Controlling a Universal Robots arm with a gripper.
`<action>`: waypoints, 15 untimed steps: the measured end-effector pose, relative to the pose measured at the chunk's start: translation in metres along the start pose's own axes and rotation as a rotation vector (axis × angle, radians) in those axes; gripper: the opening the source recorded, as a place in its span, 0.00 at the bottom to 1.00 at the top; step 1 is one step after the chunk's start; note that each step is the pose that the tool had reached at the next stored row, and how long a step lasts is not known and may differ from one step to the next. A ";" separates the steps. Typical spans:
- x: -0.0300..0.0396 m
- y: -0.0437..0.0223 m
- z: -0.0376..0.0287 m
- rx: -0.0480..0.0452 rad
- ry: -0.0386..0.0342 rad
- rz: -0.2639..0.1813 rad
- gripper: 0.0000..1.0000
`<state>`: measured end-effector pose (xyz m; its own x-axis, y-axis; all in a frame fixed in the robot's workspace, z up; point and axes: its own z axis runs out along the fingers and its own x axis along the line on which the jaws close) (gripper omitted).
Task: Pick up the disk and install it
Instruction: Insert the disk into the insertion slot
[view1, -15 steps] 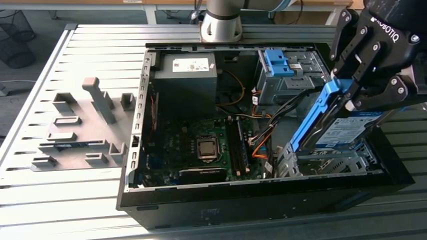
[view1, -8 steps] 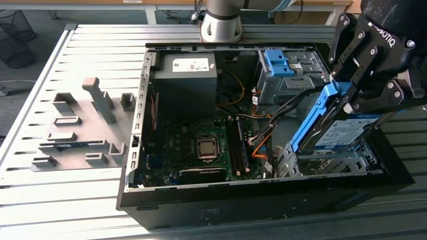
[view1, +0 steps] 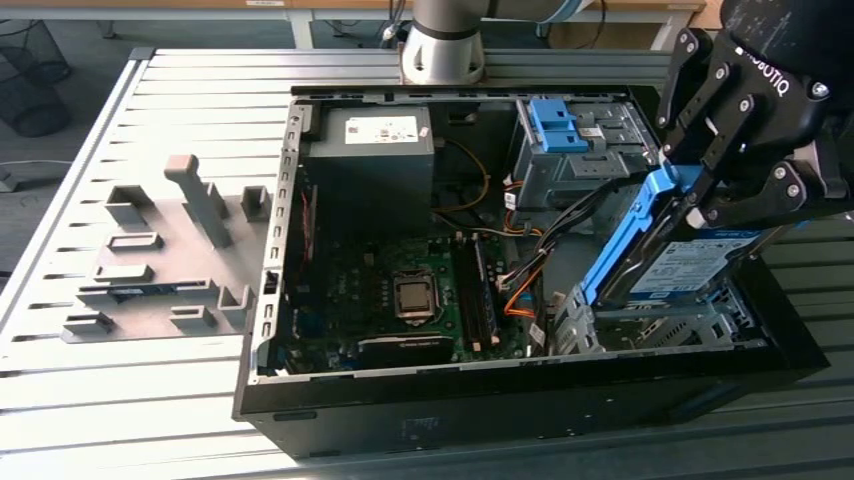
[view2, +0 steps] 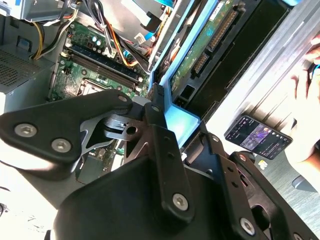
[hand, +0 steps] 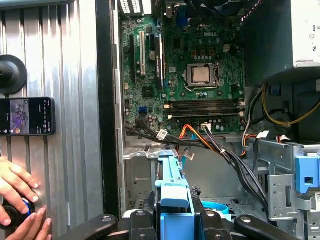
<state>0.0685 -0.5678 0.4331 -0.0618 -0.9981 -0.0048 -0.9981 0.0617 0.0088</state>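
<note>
The disk (view1: 678, 266), a silver drive with a white-and-blue label in a blue plastic frame, hangs tilted above the metal drive cage (view1: 654, 322) at the exterior view's right of the open computer case (view1: 534, 400). My gripper (view1: 705, 195) is shut on the disk's upper end. In the second wrist view the gripper (view2: 161, 111) pinches the blue frame, and the disk's (view2: 200, 50) green circuit side slopes down into the case. In the first wrist view the gripper (hand: 172, 222) holds the disk's blue frame (hand: 172, 187) edge-on over the cage.
Inside the case are the motherboard (view1: 400, 290), a grey power-supply box (view1: 374, 140), loose cables (view1: 527, 270) and another blue bracket (view1: 554, 125). Grey fixtures (view1: 160, 260) stand on the slatted table. A phone (hand: 27, 116) and a person's hand (hand: 15, 200) lie beside the case.
</note>
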 end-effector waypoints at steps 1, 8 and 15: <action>0.0000 0.0000 0.0000 0.0000 0.0000 0.000 0.37; 0.0000 0.0000 0.0006 0.0000 0.0000 0.000 0.38; 0.0002 -0.0001 0.0107 0.0000 0.0000 0.000 0.44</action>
<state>0.0685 -0.5679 0.4223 -0.0618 -0.9981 -0.0048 -0.9981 0.0617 0.0088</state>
